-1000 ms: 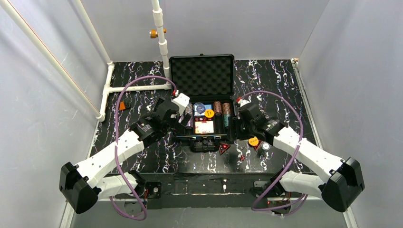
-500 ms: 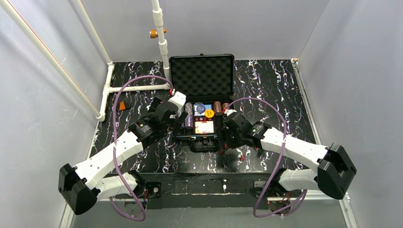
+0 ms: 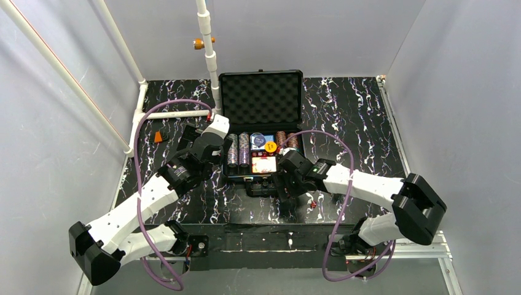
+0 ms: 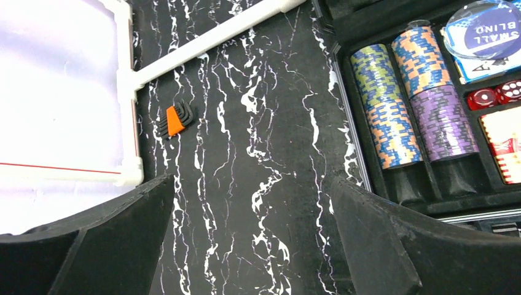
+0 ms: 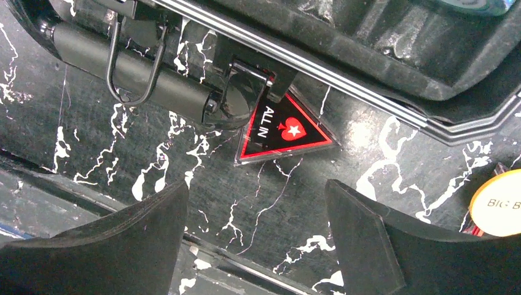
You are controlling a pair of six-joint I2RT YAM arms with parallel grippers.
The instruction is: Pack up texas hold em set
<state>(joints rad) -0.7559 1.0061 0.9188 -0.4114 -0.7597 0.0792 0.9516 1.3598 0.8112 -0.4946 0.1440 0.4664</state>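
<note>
The black case (image 3: 297, 117) lies open, its foam lid (image 3: 261, 98) raised at the back. Inside are chip rows (image 3: 238, 149), a card deck (image 3: 264, 165) and an orange disc (image 3: 270, 146). My left gripper (image 3: 218, 153) is open and empty over bare table just left of the case; its wrist view (image 4: 252, 209) shows the chip rows (image 4: 387, 104), a clear "SMALL BLIND" disc (image 4: 485, 21) and red dice (image 4: 491, 95). My right gripper (image 3: 287, 195) is open and empty in front of the case handle (image 5: 132, 74). Ahead of it (image 5: 255, 227) lies a black-and-red "ALL IN" triangle (image 5: 284, 132).
An orange "BIG B" disc (image 5: 497, 203) lies on the table right of the triangle. A small red die (image 3: 313, 203) sits by the right arm. An orange block with black keys (image 4: 175, 120) and a white pipe (image 4: 203, 43) lie at the left. The table's front edge (image 5: 215, 246) is close.
My right arm has swung left from the case's right side to the front of it, by the handle. My left gripper has drawn back left, off the case's left edge.
</note>
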